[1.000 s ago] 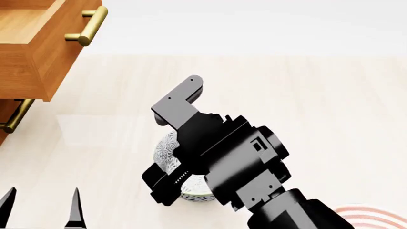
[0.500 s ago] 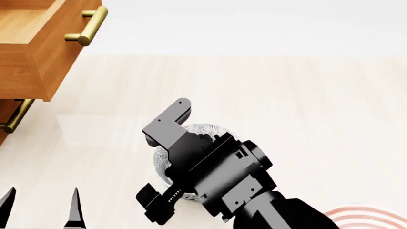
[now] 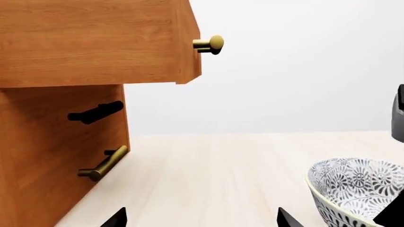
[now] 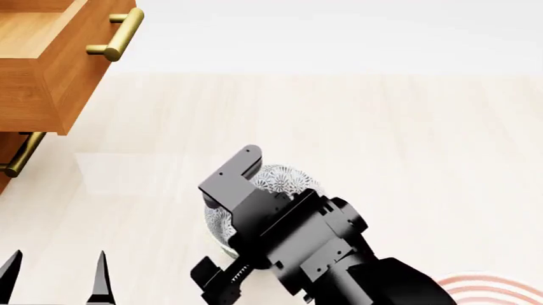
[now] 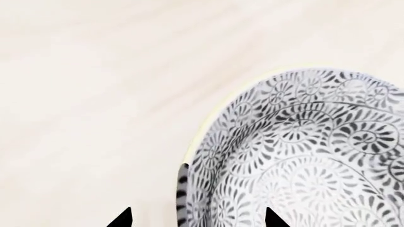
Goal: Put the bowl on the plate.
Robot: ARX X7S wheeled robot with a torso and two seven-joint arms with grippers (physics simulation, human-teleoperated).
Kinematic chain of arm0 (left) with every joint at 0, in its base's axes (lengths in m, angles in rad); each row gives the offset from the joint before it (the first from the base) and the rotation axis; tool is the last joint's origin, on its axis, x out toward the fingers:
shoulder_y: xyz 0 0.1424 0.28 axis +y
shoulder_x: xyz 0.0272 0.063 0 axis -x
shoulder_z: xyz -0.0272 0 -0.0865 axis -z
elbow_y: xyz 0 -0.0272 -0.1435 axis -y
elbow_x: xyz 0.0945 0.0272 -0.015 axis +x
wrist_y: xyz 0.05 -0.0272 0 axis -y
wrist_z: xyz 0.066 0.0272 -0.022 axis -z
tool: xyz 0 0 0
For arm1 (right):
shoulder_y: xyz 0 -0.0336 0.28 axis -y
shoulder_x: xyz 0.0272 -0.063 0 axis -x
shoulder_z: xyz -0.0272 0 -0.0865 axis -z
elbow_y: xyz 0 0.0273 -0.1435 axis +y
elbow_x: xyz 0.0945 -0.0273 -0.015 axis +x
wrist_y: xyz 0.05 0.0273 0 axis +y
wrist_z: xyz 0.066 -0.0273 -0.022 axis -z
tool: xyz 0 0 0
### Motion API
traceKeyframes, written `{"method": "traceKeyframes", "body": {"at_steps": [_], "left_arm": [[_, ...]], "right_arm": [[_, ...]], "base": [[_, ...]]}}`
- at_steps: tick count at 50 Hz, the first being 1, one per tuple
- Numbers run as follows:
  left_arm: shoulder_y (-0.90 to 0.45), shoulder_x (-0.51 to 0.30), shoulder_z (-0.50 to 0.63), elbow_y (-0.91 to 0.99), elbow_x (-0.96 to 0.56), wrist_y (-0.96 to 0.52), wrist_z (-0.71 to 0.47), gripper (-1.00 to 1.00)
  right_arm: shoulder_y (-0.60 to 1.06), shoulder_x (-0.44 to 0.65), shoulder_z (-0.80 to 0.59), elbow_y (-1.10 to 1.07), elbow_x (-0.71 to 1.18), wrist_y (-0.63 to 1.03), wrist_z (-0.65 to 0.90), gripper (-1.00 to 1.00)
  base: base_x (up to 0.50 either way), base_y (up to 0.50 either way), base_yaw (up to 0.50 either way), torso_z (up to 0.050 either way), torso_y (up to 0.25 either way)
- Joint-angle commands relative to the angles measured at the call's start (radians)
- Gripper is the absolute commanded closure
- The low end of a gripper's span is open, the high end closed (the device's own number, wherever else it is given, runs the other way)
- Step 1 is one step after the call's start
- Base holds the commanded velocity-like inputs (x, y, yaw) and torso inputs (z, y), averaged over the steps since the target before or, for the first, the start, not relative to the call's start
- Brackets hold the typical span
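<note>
The bowl (image 4: 284, 180), white with a dense grey-black floral pattern, sits on the pale tabletop, mostly covered by my right arm (image 4: 306, 248). In the right wrist view the bowl (image 5: 309, 156) fills one side. My right gripper (image 5: 197, 219) is open, and the bowl's pale rim runs between its two fingertips, one inside the bowl and one outside. A sliver of the red-ringed plate (image 4: 496, 289) shows at the near right edge. My left gripper (image 3: 200, 219) is open over bare table with nothing between its fingers. The bowl (image 3: 356, 189) stands off to its side.
A wooden cabinet (image 4: 42, 70) stands at the far left with its top drawer pulled out, brass handles (image 4: 119, 35) sticking out. The left wrist view shows that cabinet (image 3: 63, 156) close by. A pale wall lies behind the table.
My right arm has drawn back toward me and lower over the bowl, uncovering the bowl's far side. The bowl looks unmoved. The left gripper has stayed still.
</note>
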Motion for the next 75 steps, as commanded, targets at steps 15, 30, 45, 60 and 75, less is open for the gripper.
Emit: {"method": "traceKeyframes", "body": {"at_steps": [15, 30, 45, 60, 75], "left_arm": [[0.004, -0.006, 0.005, -0.005, -0.006, 0.012, -0.006, -1.0], [0.001, -0.009, 0.008, -0.005, -0.011, 0.012, -0.01, -1.0], [0.001, -0.01, 0.005, -0.015, -0.019, 0.028, -0.013, -1.0], [-0.001, -0.014, 0.007, -0.01, -0.025, 0.031, -0.015, -1.0], [-0.009, -0.015, 0.014, -0.019, -0.026, 0.029, -0.016, -1.0]], "right_arm": [[-0.003, -0.001, -0.065, 0.017, 0.057, -0.01, -0.01, 1.0], [-0.004, -0.001, -0.068, 0.017, 0.045, -0.004, -0.009, 1.0], [0.098, 0.108, -0.088, -0.253, 0.02, 0.051, 0.128, 1.0], [0.252, 0.288, -0.133, -0.654, 0.022, 0.273, 0.314, 1.0], [0.333, 0.431, -0.106, -0.919, 0.102, 0.453, 0.466, 1.0]], "base": [[0.0, 0.0, 0.0, 0.0, 0.0], [0.0, 0.0, 0.0, 0.0, 0.0], [0.0, 0.0, 0.0, 0.0, 0.0], [0.0, 0.0, 0.0, 0.0, 0.0], [0.0, 0.0, 0.0, 0.0, 0.0]]}}
